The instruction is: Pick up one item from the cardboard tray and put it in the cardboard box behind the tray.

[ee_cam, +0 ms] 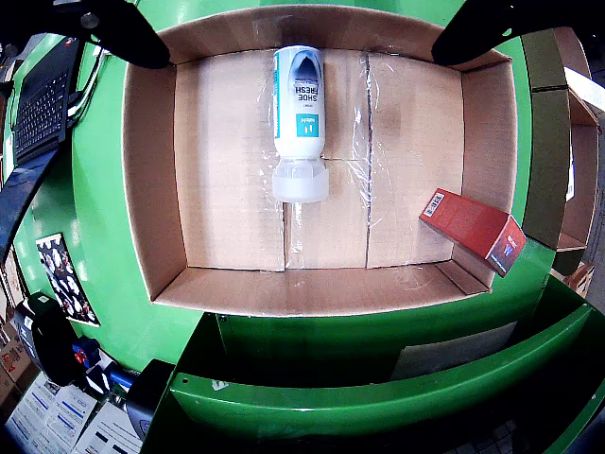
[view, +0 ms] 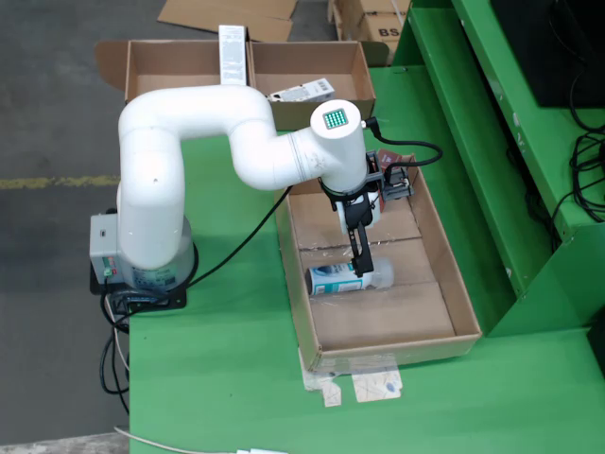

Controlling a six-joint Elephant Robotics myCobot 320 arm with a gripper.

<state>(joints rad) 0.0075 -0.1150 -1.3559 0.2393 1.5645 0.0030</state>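
While my gripper (view: 363, 270) hangs wide open above the bottle (ee_cam: 300, 118) in the cardboard tray (ee_cam: 151, 218), I judge descending and closing comes next.

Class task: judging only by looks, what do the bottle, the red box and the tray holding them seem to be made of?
Bottle: probably glossy white plastic, smooth with a printed label and translucent cap. Red box: likely printed paperboard, with sharp folded edges and a slight sheen. Tray: brown corrugated cardboard, matte, with seams covered by shiny clear tape.
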